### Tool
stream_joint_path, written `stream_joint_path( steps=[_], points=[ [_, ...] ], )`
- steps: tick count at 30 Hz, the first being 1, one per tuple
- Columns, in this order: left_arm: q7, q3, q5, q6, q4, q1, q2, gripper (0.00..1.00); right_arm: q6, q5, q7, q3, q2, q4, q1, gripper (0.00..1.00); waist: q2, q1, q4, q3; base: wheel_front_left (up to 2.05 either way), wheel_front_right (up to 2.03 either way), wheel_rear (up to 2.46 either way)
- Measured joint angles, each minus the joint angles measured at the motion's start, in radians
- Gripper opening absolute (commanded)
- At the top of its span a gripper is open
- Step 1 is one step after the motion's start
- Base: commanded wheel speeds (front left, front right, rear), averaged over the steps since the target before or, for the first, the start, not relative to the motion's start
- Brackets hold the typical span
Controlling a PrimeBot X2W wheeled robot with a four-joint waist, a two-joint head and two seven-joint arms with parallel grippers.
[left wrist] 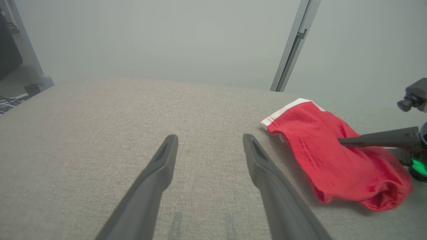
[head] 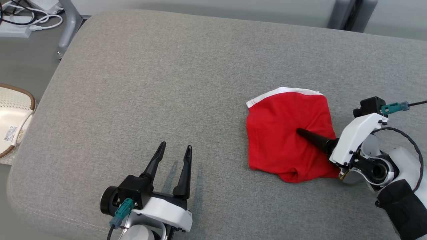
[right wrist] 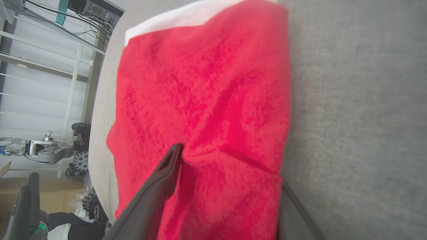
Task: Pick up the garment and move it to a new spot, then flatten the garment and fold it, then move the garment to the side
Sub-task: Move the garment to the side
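The left gripper [head: 176, 145] hovers nearest, over bare grey table [head: 166, 83], its jaws spread wide and empty. Further right, the right gripper [right wrist: 230, 165] is also released: one finger lies on top of the red garment [head: 277, 146], while the other sits at its right edge, partly hidden by cloth. It straddles the fabric without pinching it. The garment rests bunched on the table's right side, with its white waistband [head: 283, 91] at the far end. It looks light, limp and thin, so it will likely sag and drag. The doubled right edge or the firmer waistband seem the surest holds.
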Motion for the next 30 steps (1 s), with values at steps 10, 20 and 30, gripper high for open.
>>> stream_joint_path(
  steps=[10, 20, 30],
  points=[
    [0.0, 0.007, 0.0, 0.007, -0.002, -0.001, 0.0, 1.0, 0.0, -0.064, -0.114, 0.119, -0.026, 0.015, -0.034, 0.0, 0.0, 0.0, -0.013, -0.009, 0.0, 0.0, 0.0],
    [0.0, -0.016, 0.037, -0.023, -0.017, -0.006, 0.0, 1.0, 0.0, -0.23, -0.27, 0.362, -0.249, -0.109, -0.082, 0.0, 0.0, 0.0, -0.149, -0.041, 0.0, 0.0, 0.0],
    [0.0, -0.083, 0.07, -0.03, -0.021, -0.13, -0.001, 1.0, 0.0, -0.263, -0.349, 0.421, -0.467, -0.248, -0.178, 0.0, 0.0, 0.0, -0.32, 0.031, 0.0, 0.0, 0.0]
  ],
)
